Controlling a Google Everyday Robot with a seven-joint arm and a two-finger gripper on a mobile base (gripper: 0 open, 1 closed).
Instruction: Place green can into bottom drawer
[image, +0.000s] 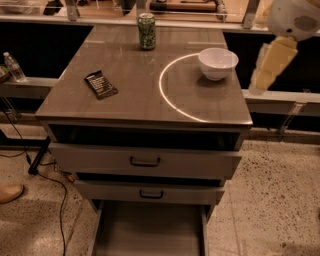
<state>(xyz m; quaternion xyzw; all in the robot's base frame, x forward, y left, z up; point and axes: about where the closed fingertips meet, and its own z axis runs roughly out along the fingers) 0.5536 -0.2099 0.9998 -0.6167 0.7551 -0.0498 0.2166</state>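
The green can (146, 31) stands upright at the far middle edge of the cabinet top (135, 95). The bottom drawer (150, 230) is pulled out at the lower edge of the view, and its flat grey floor is bare. The two upper drawers are slightly open. My gripper is open. Its cream fingers and the white wrist show at the upper right, beyond the cabinet's right edge and well right of the can.
A white bowl (217, 63) sits at the top's right rear, inside a bright arc of light. A dark snack bar (101, 84) lies at the left. A water bottle (13, 67) stands on a ledge far left. A cable (55, 185) and a shoe (10, 192) are on the floor at the left.
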